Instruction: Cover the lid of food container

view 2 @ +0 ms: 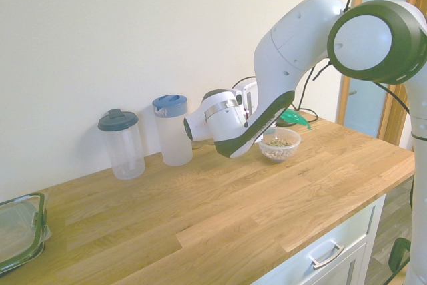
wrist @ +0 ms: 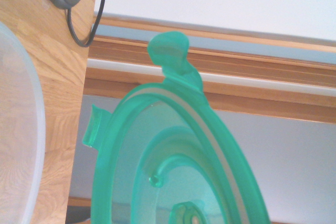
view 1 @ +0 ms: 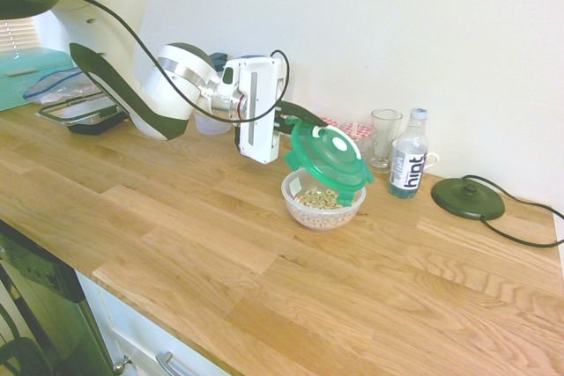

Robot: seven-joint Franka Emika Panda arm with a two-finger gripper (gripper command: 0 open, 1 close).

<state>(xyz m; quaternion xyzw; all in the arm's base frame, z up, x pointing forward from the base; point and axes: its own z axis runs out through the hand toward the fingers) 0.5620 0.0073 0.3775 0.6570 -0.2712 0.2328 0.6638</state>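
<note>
Your claw [view 1: 291,132] is squeezing the green lid [view 1: 330,157], tilted just above the bowl of cereal rings [view 1: 322,202].

You see the white arm [view 2: 293,51] coming in from the right w/ its wrist bent low over the wooden surface [view 2: 220,211]. Behind it sits the food container [view 2: 279,145], cereal inside; part of the green lid [view 2: 294,119] shows just above its far rim. Claw itself hidden by the arm. By the wall: dark-lidded jug [view 2: 121,143], blue-lidded pitcher [view 2: 173,129]. Rectangular container [view 2: 20,230] at left edge.
</note>
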